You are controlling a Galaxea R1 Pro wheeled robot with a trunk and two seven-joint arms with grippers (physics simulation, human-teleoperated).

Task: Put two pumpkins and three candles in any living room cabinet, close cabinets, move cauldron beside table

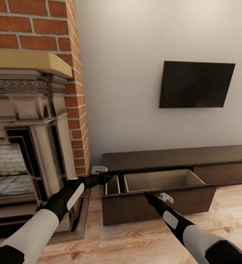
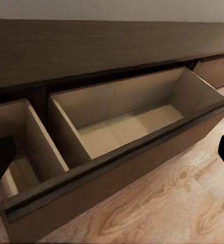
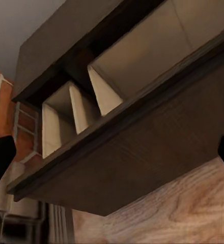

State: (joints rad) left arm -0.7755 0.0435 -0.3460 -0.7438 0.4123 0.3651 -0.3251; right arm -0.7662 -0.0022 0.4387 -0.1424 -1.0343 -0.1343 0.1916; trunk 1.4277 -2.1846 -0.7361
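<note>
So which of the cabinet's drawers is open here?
The left drawer of the cabinet, nearest the fireplace, is pulled out, showing pale empty compartments; the drawer to its right sits flush.

I see a brick fireplace (image 1: 29, 121) at left; a black television (image 1: 196, 84) on the pale wall (image 1: 128, 73); wood floor (image 1: 135, 242) below.

Against the wall below a television (image 1: 196, 84): the cabinet (image 1: 179, 157), right of a fireplace (image 1: 25, 146), drawer (image 1: 157, 200) pulled out over the floor (image 1: 143, 242), two compartments inside.
</note>
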